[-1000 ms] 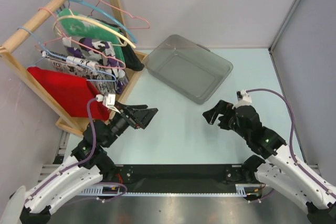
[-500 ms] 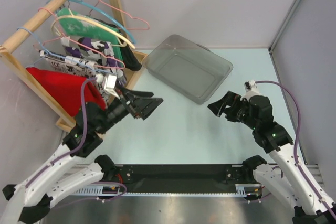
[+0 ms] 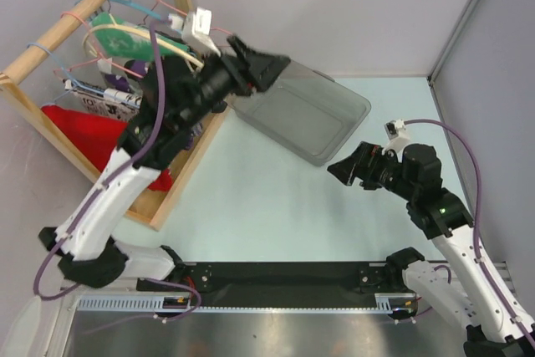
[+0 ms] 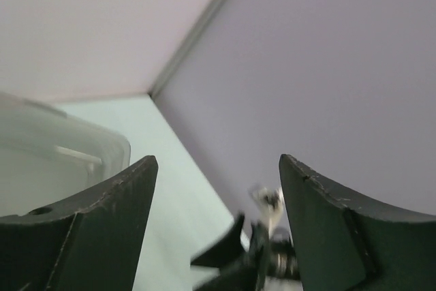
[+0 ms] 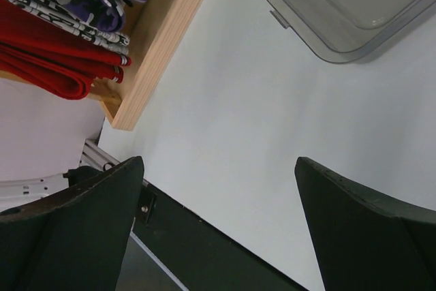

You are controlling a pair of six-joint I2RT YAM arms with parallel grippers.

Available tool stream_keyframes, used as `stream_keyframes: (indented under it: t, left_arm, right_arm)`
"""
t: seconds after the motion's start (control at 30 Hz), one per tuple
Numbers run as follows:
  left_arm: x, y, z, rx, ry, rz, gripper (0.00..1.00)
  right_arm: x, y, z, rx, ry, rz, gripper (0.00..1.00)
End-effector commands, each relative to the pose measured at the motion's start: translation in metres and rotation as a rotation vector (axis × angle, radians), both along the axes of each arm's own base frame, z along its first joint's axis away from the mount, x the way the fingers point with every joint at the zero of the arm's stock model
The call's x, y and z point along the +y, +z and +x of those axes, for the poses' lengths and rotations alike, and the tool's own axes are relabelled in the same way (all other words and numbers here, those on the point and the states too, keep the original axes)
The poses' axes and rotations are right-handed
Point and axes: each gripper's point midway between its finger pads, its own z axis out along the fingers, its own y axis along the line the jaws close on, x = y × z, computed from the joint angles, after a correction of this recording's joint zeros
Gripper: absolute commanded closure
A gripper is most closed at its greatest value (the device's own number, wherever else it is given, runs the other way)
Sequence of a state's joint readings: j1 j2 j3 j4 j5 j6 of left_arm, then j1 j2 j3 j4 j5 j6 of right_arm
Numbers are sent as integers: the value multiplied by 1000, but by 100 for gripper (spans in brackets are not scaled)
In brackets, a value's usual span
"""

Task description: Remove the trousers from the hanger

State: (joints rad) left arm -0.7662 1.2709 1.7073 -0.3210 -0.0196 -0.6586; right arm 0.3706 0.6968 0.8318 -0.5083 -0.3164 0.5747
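The pink hanger [image 3: 175,11] hangs from the wooden rail at the upper left; only short pieces of its wire show beside my left arm. The black trousers are hidden behind that arm. My left gripper [image 3: 269,73] is open and empty. It is raised high, right of the rack and hiding the far-left corner of the grey bin [image 3: 326,119]. Its wrist view [image 4: 218,161] shows the walls, the bin corner [image 4: 54,161] and my blurred right arm. My right gripper [image 3: 338,169] is open and empty above the table at the right, pointing left; its wrist view [image 5: 218,161] shows the table, part of the rack with clothes, and a corner of the bin.
The wooden rack [image 3: 50,35] also carries a cream hanger [image 3: 125,33], a blue hanger [image 3: 125,2], patterned garments [image 3: 92,98] and a red cloth [image 3: 75,127]. The rack's base board [image 5: 170,39] lies on the table. Enclosure walls stand at the back and right.
My left arm has swung up from low over the table to high beside the rack and now covers the trousers. My right gripper has risen slightly and stays open.
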Motion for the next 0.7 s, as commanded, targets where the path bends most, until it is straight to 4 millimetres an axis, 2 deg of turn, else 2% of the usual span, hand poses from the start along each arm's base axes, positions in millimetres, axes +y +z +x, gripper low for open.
stream_keyframes:
  t: [0.0,0.03,0.07,0.1,0.17,0.2,0.33,0.47,0.67]
  left_arm:
    - [33,49,34,-29,158,9,24]
    - [31,41,48,4,176,27,25]
    - [40,63,47,-11,190,-24,26]
    - [52,66,59,-2,228,-35,27]
    - [62,74,69,10,263,-69,29]
    - [75,75,79,16,310,-80,30]
    - [109,78,97,54,411,-144,35]
    - [140,66,123,97,532,-153,39]
    - [159,41,147,168,627,-136,48]
  right_arm:
    - [-3,26,-9,-75,26,-4,0]
    - [-3,27,-11,-75,28,-3,0]
    - [-4,27,-12,-75,27,-5,1]
    - [-4,26,-13,-73,32,-12,0]
    - [-5,25,-15,-65,34,-19,0]
    - [-6,24,-15,-58,34,-25,0]
    - [-5,25,-16,-51,41,-29,0]
    - [-5,28,-17,-56,42,-26,0]
    - [-8,27,-20,-50,25,-27,0]
